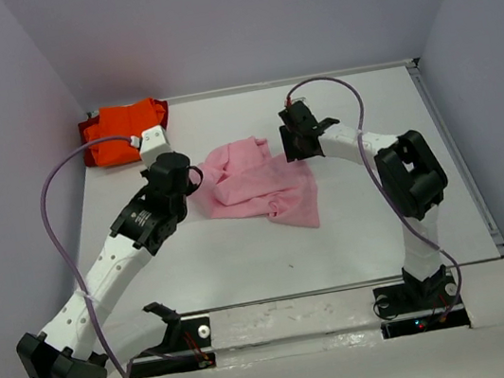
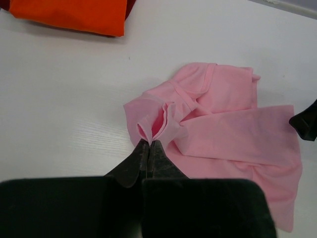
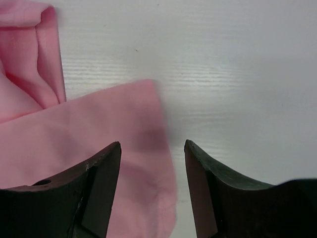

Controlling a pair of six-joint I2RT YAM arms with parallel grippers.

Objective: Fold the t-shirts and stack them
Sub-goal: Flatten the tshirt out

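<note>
Left fingers tight on pink t-shirt

The pink t-shirt just ahead of the left hand is a plain light pink with no print, and its folds shade to a deeper rose. The left hand is matte black. Farther ahead of it and to its left, the orange t-shirts are bright orange, with a darker red edge showing at one side. The right hand is black too, with a few pale scuffs, and the same pink cloth lies beneath it. The surface is white with a faint streaky grain. The left arm and right arm are white with black joints. Their cables are pale lilac.
</note>
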